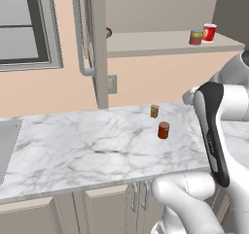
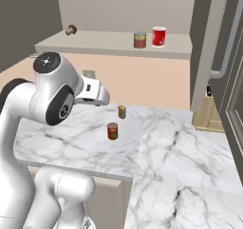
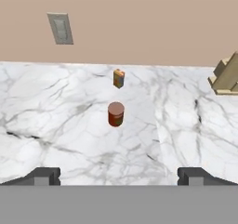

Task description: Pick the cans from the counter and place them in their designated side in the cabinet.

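Cans first: we see the plain dark red can point(image 3: 115, 114) standing upright on the white marble counter point(image 1: 87, 145), out in the open part of the slab. Just behind it, nearer the wall, a smaller orange-and-green box point(image 3: 119, 78) stands apart from it. In the left base view the dark red can sits at point(image 1: 164, 130) and the box at point(image 1: 154, 111); from the right they show at point(image 2: 112, 130) and point(image 2: 122, 111).

Up on the cabinet's shelf point(image 2: 104, 45) we find the shorter can with the teal top point(image 2: 139, 40) just beside a bright red can with a white rim point(image 2: 159, 36), the two close together. A small brown knob-like thing point(image 2: 71, 30) lies at the shelf's far end. The cabinet door point(image 1: 95, 39) stands swung open, its long grey bar handle point(image 1: 79, 31) facing out.

Our gripper point(image 3: 119, 176) hovers well back from the dark red can, its fingertips point(image 3: 44, 176) spread wide and holding nothing. On the wall we see an outlet plate point(image 3: 60, 28), and a wooden block point(image 3: 227, 74) rests at the counter's side.
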### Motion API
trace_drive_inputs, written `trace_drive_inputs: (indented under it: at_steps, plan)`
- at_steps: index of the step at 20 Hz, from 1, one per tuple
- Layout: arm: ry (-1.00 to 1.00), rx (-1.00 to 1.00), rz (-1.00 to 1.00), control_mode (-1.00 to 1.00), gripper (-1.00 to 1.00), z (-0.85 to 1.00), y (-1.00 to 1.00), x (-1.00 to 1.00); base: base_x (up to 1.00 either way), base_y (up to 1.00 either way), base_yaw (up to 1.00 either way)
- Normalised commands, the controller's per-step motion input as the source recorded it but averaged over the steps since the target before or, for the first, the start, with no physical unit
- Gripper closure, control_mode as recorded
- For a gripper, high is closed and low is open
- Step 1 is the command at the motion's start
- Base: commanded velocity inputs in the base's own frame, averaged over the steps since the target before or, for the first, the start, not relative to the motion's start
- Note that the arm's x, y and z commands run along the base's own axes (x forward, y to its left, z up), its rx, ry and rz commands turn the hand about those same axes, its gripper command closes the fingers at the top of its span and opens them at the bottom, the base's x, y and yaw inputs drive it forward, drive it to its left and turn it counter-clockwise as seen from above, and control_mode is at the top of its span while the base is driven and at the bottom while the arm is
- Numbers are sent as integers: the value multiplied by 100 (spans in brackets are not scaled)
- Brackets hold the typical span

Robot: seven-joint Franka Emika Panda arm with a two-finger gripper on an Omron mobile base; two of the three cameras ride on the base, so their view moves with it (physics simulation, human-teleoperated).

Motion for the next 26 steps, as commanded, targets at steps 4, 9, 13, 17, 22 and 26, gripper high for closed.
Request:
trace_drive_inputs:
  at_steps: [4, 9, 13, 17, 22, 26]
  plan:
    - [0, 0, -4, -100, -100, -7, 19, 12, 0, 0, 0]
    - [0, 0, -3, -100, -100, -14, 17, 15, 0, 0, 0]
    - [0, 0, -3, -100, -100, -17, 15, 17, 0, 0, 0]
    - [2, 0, -1, -100, -100, -20, 3, 23, 0, 0, 0]
    - [2, 0, 0, -100, -100, -20, 0, 22, 0, 0, 0]
    - [3, 0, 0, -100, -100, -21, 0, 19, 0, 0, 0]
